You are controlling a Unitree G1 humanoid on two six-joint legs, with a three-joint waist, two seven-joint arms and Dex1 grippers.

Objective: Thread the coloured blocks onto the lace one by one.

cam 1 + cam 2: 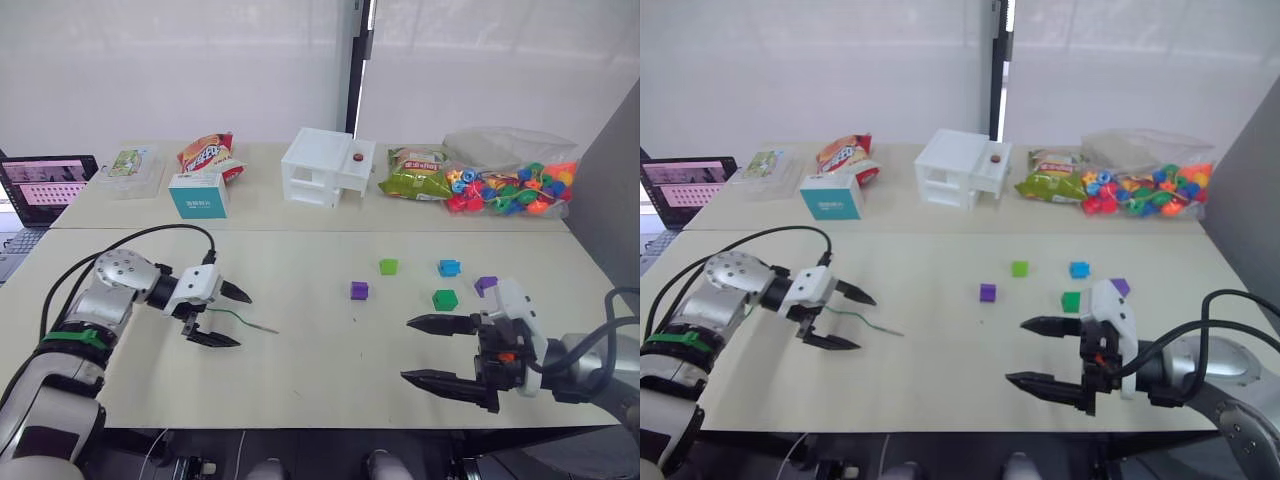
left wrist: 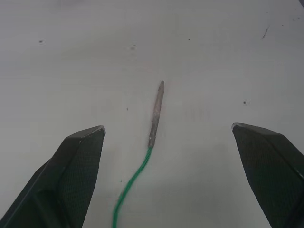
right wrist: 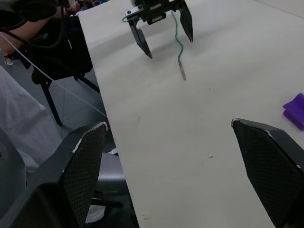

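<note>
The green lace [image 1: 232, 314] lies on the table at the left, its stiff grey tip [image 2: 156, 113] pointing right. My left gripper [image 1: 244, 320] is open and straddles the cord just behind the tip without touching it. Several coloured blocks sit right of centre: a purple one [image 1: 359, 290], a light green one [image 1: 388, 266], a blue one [image 1: 449, 267], a dark green one [image 1: 444, 299] and a second purple one [image 1: 486, 285]. My right gripper [image 1: 405, 349] is open and empty, just in front of the dark green block, pointing left. The right wrist view also shows the left gripper [image 3: 170, 47] over the lace [image 3: 179, 43].
Along the back of the table stand a clear bag of rounded beads [image 1: 510, 185], a green snack bag [image 1: 415, 172], a small white drawer unit [image 1: 325, 165], a teal box [image 1: 198, 193], a red snack bag [image 1: 207, 152] and a clear container [image 1: 130, 170]. A laptop [image 1: 45, 185] sits far left.
</note>
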